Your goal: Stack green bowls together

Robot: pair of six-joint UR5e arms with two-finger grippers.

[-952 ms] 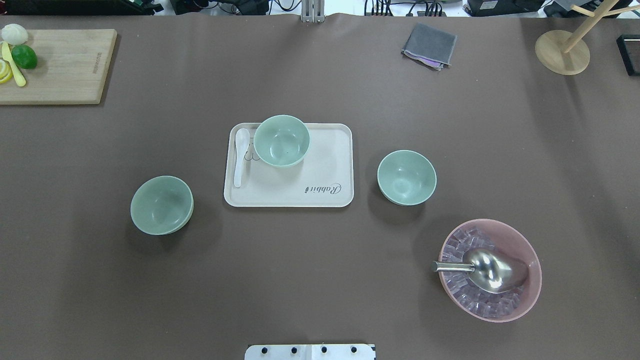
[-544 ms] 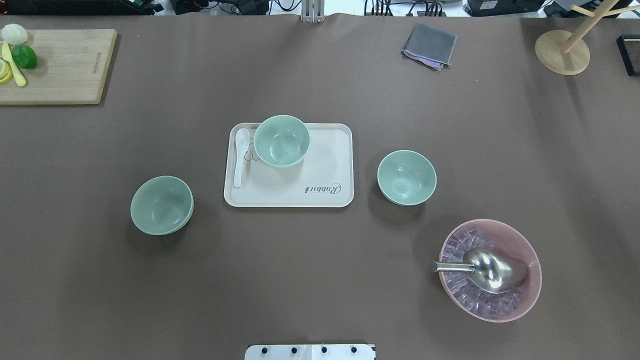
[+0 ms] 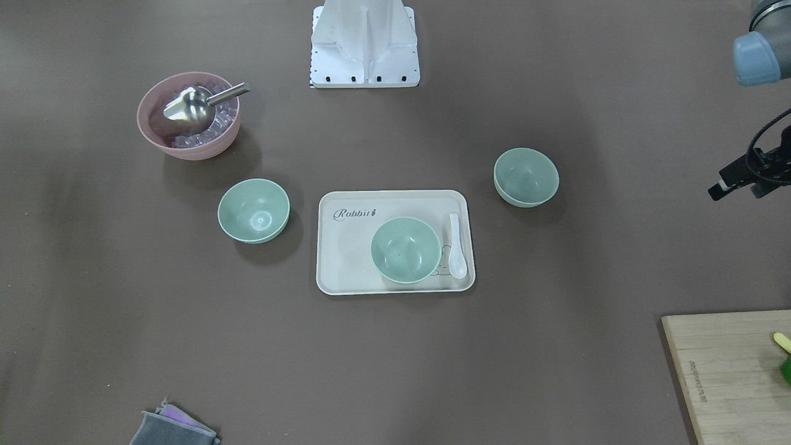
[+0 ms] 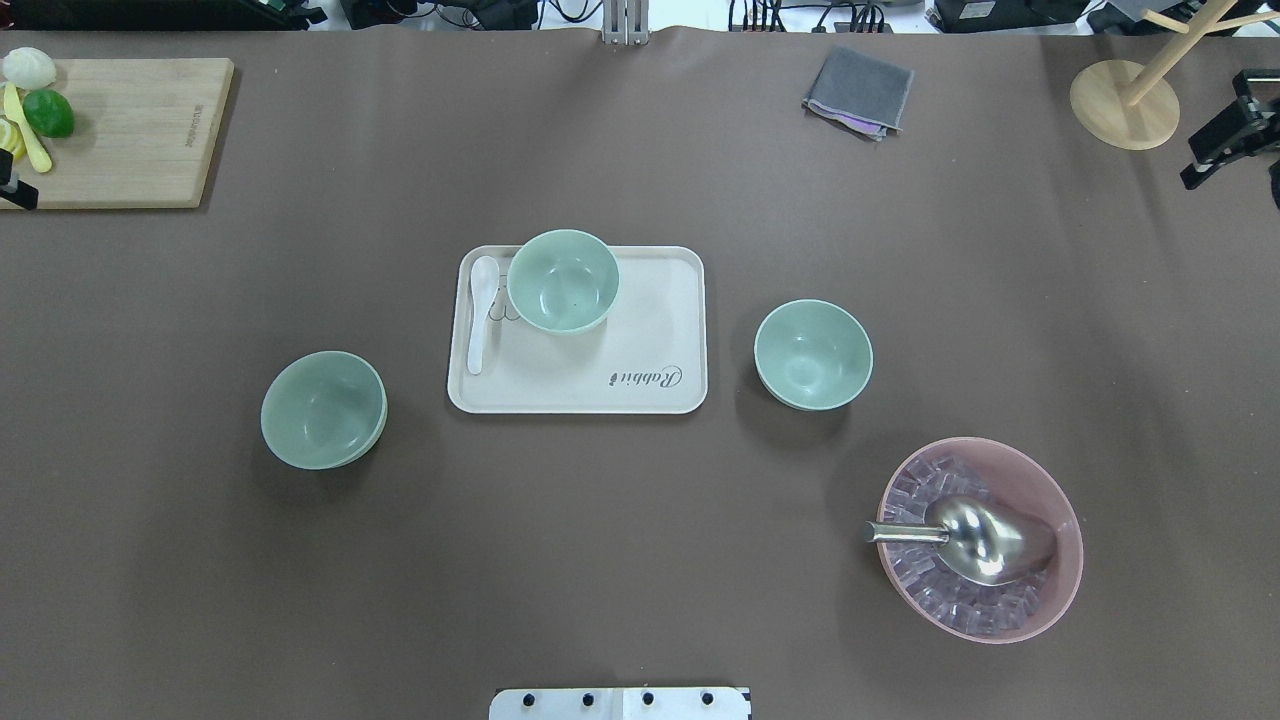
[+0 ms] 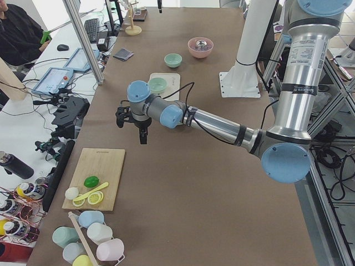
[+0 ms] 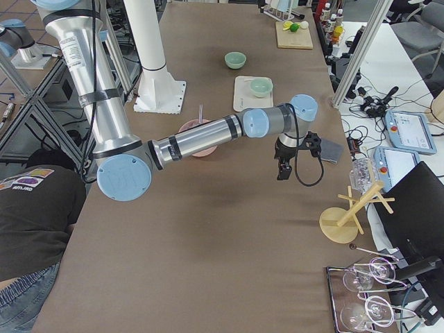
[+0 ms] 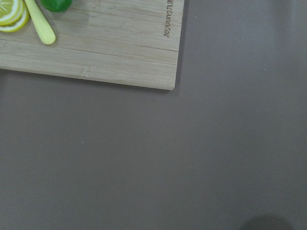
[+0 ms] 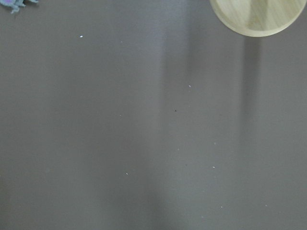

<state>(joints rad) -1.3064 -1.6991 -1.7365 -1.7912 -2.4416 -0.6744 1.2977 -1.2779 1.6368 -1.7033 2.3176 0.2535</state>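
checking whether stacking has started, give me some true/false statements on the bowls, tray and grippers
1. The green bowls are stacked. False: one sits on the tray, and the others stand apart on the table, one on either side.
2. A spoon lies on the tray beside a bowl. True.
3. The pink bowl is empty. False: it holds ice and a scoop.
4. Neither the left gripper nor the right gripper holds a bowl. True.
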